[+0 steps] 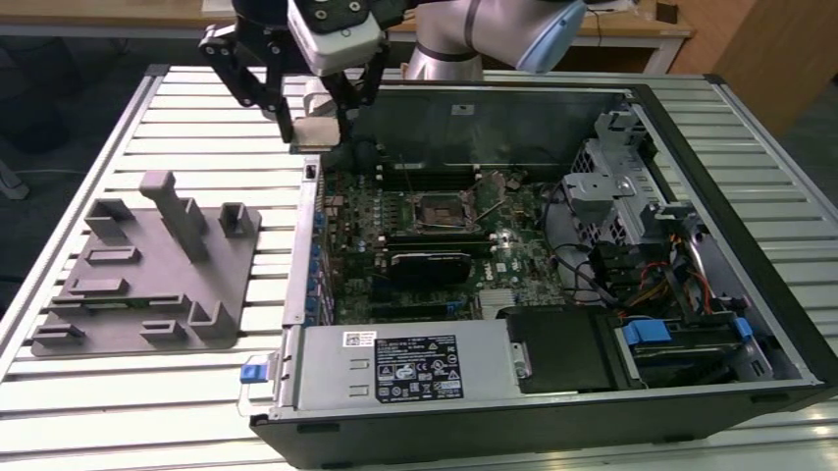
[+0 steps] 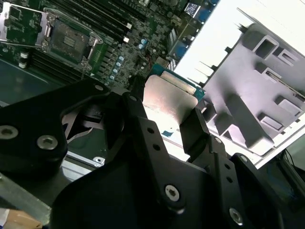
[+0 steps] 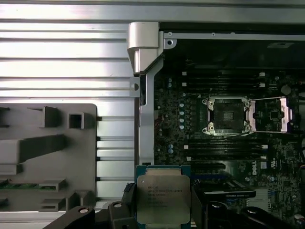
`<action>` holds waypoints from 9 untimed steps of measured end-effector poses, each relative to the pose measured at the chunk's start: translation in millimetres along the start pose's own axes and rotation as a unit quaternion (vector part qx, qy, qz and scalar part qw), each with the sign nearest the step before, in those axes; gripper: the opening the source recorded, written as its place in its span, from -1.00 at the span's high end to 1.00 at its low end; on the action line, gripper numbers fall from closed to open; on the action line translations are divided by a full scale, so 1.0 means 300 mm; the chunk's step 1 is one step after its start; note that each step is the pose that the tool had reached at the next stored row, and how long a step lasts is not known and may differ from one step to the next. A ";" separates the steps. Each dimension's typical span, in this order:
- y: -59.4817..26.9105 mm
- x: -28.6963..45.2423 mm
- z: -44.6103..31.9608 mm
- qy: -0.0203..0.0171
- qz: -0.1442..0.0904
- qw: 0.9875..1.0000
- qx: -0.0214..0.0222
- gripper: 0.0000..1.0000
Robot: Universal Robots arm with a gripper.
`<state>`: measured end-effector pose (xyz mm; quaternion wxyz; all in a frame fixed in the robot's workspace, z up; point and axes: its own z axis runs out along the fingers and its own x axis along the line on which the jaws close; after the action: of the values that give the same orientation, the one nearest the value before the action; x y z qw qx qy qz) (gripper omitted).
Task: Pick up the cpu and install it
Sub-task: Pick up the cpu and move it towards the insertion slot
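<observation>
Gripping the cpu (image 1: 314, 135) by two opposite edges, the hand (image 1: 316, 126) hangs in the upper left of the exterior view, above the far left corner of the open computer case (image 1: 524, 427). Its black fingers (image 1: 343, 103) point downward with the chip between their tips, clear of everything beneath it.

In the first wrist view the cpu (image 3: 163, 198) shows its silver-grey metal top with a thin green rim around it, a black finger (image 3: 197, 202) pressed to each side. In the second wrist view the chip (image 2: 169, 98) shows its broad metal face, tilted, between the two finger pads (image 2: 194, 125).

The case lies on its side on the slatted metal worktop (image 1: 157, 128), its motherboard (image 1: 517, 211) facing up. The cpu socket (image 1: 439, 208) lies near the middle of the board, well apart from the hand, toward the exterior view's right and nearer the camera. In both wrist views the socket (image 3: 228, 115) is bare, with its metal load plate (image 3: 271, 114) swung open beside it.

A grey fixture plate (image 1: 144, 275) with raised blocks rests on the worktop at the exterior view's left, just beside the case. A power supply (image 1: 406, 363) fills the case's near edge.
</observation>
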<state>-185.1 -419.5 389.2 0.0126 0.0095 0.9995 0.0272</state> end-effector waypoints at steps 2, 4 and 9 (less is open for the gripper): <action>0.000 -0.014 0.000 0.000 0.000 1.000 0.000 -0.08; 0.001 -0.028 0.001 0.000 0.000 1.000 0.000 -0.08; 0.001 -0.063 0.002 0.000 0.000 1.000 0.000 -0.08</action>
<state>-166.2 -419.4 389.2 0.0126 0.0095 0.9995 0.0272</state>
